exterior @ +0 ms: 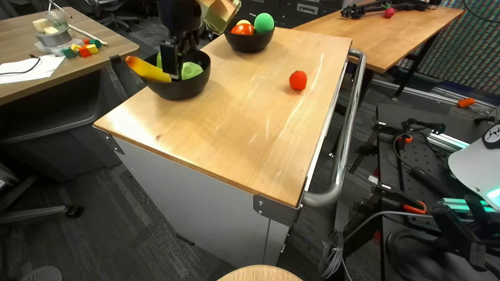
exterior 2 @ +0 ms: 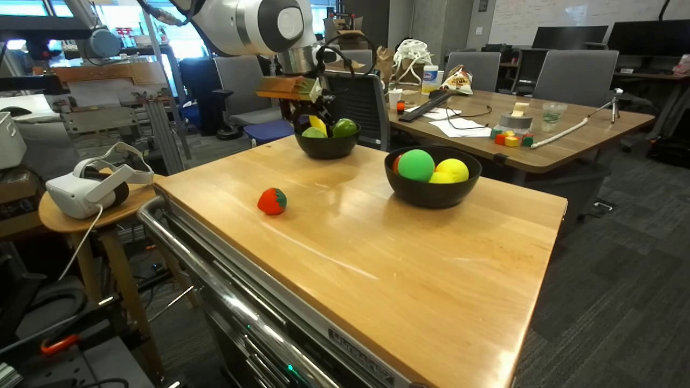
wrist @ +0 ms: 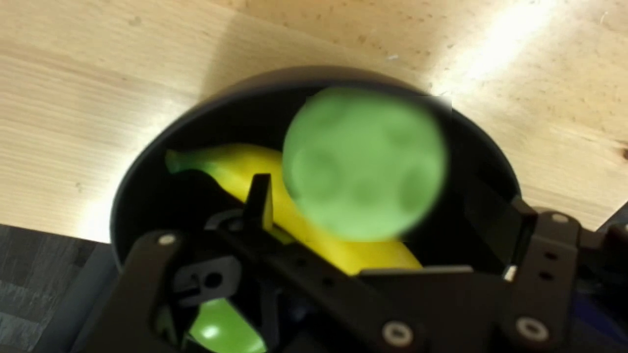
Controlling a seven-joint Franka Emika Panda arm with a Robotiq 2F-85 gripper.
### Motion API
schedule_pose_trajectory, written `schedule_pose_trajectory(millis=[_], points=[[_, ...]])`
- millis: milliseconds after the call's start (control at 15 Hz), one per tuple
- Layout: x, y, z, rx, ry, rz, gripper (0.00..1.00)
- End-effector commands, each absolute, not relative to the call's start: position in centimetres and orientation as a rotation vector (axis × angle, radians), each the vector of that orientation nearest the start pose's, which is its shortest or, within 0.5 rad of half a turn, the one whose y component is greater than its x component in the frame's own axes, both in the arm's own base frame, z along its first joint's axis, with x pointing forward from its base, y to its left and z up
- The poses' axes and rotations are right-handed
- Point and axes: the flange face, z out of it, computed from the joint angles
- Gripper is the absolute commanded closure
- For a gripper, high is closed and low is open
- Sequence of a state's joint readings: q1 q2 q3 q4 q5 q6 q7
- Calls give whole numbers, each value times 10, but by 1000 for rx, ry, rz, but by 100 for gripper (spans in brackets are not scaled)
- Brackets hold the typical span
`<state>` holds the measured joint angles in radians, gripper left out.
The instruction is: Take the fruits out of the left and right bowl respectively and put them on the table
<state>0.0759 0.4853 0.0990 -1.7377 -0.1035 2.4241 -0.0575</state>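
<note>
Got gripper (wrist: 380, 203) low over banana bowl (exterior: 177, 91), with wide-apart fingers (wrist: 257, 201) in wrist view; can't tell if touching anything. Seeing banana (wrist: 245, 159), light-green fruit (wrist: 365, 164) and glossy green fruit (exterior 2: 345, 127) inside banana bowl. Also seeing strawberry (exterior 2: 268, 202) on tabletop (exterior: 234, 128), well apart from banana bowl. On tabletop too, apart from banana bowl: other black bowl (exterior 2: 434, 194) with green ball (exterior 2: 415, 165), red fruit (exterior: 242, 29), yellow fruits (exterior 2: 454, 169).

Robotics lab, fitted in office style. Shown in an exterior view: Franka Panda arm (exterior 2: 229, 29), near the table's (exterior 2: 377, 258) far corner; white VR headset (exterior 2: 81, 194) on a round wooden stool (exterior 2: 54, 222), near the table's left corner; beyond the far edge, work desk (exterior 2: 577, 137), grey office chairs (exterior 2: 575, 78), two black monitors (exterior 2: 570, 37), wall whiteboard (exterior 2: 539, 13). Tubular metal handle (exterior: 351, 117) along one table edge. Flooring: dark carpet (exterior 2: 609, 291).
</note>
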Motion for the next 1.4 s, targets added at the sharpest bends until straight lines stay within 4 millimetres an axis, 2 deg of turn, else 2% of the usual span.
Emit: schedule_pose_trajectory(millis=[0,67,267,400,533,800,1000,1067,1200,1333], points=[[675,109,325,-3144,-474,-246,8],[674,107,322,-3157,-480,-226,26],[672,101,319,-3168,-479,-201,52],[670,99,324,-3167,-490,-198,62],[665,100,346,-3160,-533,-216,66],[640,105,427,-3182,-673,-466,74],[602,106,479,-3159,-709,-533,81],[585,103,488,-3149,-693,-529,83],[561,92,485,-3110,-607,-469,87],[539,79,461,-3008,-501,-355,88]])
